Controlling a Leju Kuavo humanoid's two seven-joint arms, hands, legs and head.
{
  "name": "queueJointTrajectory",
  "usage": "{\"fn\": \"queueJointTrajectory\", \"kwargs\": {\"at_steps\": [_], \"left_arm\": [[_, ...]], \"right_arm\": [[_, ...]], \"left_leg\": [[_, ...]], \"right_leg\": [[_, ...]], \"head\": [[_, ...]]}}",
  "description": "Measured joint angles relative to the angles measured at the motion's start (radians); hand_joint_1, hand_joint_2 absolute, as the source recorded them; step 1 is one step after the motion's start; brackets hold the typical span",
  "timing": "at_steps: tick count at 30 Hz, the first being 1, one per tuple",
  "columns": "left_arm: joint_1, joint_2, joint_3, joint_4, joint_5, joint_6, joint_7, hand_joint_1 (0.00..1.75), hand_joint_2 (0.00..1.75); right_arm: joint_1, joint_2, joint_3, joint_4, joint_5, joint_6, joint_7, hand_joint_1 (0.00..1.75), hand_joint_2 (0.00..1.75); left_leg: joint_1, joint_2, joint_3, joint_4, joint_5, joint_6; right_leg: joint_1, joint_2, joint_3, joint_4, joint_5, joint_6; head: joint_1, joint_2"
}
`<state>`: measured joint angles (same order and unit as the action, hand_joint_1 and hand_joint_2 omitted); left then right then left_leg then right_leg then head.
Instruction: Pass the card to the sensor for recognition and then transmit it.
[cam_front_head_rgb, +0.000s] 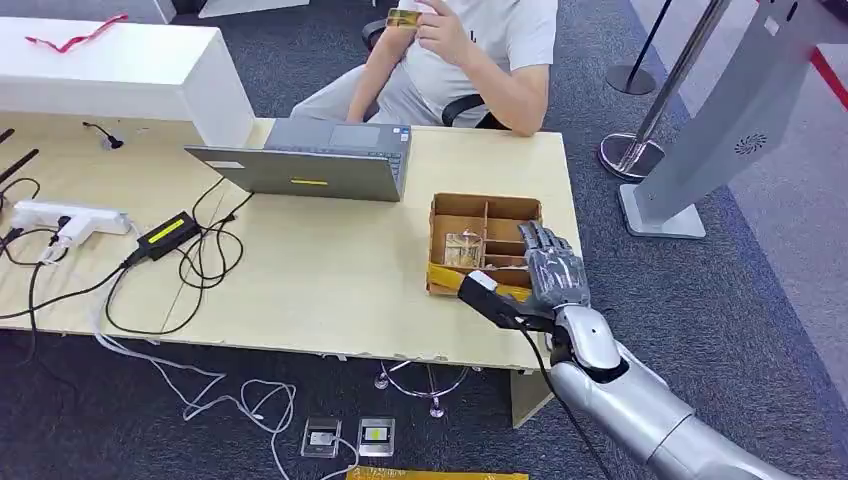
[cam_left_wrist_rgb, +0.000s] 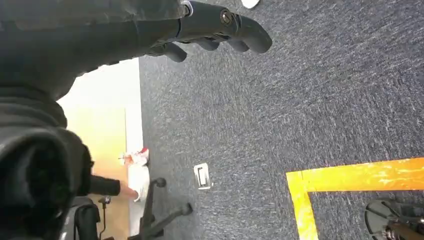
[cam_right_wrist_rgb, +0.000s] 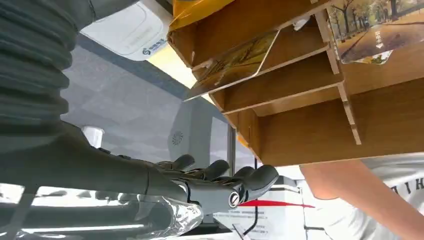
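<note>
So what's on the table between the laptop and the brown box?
Nothing. In the head view, the stretch of table between the laptop and the brown box is bare wood.

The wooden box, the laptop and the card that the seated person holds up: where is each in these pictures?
wooden box (cam_front_head_rgb: 456, 207): head view, on its far rim.
laptop (cam_front_head_rgb: 300, 172): head view, on the back of its lid.
card (cam_front_head_rgb: 402, 18): head view, on its yellow face, in the person's raised hand.

High head view, 2 close wrist views

the person's (cam_front_head_rgb: 470, 60) head is cut off; their card (cam_front_head_rgb: 403, 17) is too small to read.
</note>
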<state>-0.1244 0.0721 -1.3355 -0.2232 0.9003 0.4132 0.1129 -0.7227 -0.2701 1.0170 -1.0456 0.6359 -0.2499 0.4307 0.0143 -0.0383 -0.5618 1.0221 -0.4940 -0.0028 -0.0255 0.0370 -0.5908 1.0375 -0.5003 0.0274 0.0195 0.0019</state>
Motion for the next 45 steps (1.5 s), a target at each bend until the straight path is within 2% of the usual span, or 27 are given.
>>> {"fn": "queueJointTrajectory", "kwargs": {"at_steps": [18, 28, 29, 30, 31, 45], "left_arm": [[0.0, 0.0, -0.002, 0.0, -0.004, -0.001, 0.001, 0.0, 0.0], [0.0, 0.0, -0.002, 0.0, -0.01, 0.001, 0.001, 0.0, 0.0], [0.0, 0.0, -0.002, 0.0, -0.01, 0.001, 0.001, 0.0, 0.0], [0.0, 0.0, -0.002, 0.0, -0.011, 0.002, 0.001, 0.0, 0.0], [0.0, 0.0, -0.002, 0.0, -0.011, 0.002, 0.001, 0.0, 0.0], [0.0, 0.0, -0.003, 0.0, -0.018, 0.006, 0.001, 0.0, 0.0]], "right_arm": [[0.011, 0.003, 0.0, 0.026, 0.003, 0.001, 0.009, 0.0, 1.75], [0.018, 0.016, 0.0, 0.045, 0.003, -0.001, -0.016, 0.0, 1.75], [0.018, 0.018, 0.0, 0.047, 0.004, -0.003, -0.022, 0.12, 1.75], [0.018, 0.022, -0.001, 0.049, 0.005, -0.005, -0.025, 1.64, 1.75], [0.018, 0.024, -0.001, 0.051, 0.005, -0.006, -0.027, 1.75, 1.75], [-0.003, 0.084, -0.002, 0.141, -0.015, -0.042, -0.095, 1.75, 1.75]], "left_leg": [[0.0, 0.0, 0.0, 0.0, 0.0, 0.0], [0.0, 0.0, 0.0, 0.0, 0.0, 0.0], [0.0, 0.0, 0.0, 0.0, 0.0, 0.0], [0.0, 0.0, 0.0, 0.0, 0.0, 0.0], [0.0, 0.0, 0.0, 0.0, 0.0, 0.0], [0.0, 0.0, 0.0, 0.0, 0.0, 0.0]], "right_leg": [[0.0, 0.0, 0.0, 0.0, 0.0, 0.0], [0.0, 0.0, 0.0, 0.0, 0.0, 0.0], [0.0, 0.0, 0.0, 0.0, 0.0, 0.0], [0.0, 0.0, 0.0, 0.0, 0.0, 0.0], [0.0, 0.0, 0.0, 0.0, 0.0, 0.0], [0.0, 0.0, 0.0, 0.0, 0.0, 0.0]], "head": [[0.0, 0.0], [0.0, 0.0], [0.0, 0.0], [0.0, 0.0], [0.0, 0.0], [0.0, 0.0]]}}
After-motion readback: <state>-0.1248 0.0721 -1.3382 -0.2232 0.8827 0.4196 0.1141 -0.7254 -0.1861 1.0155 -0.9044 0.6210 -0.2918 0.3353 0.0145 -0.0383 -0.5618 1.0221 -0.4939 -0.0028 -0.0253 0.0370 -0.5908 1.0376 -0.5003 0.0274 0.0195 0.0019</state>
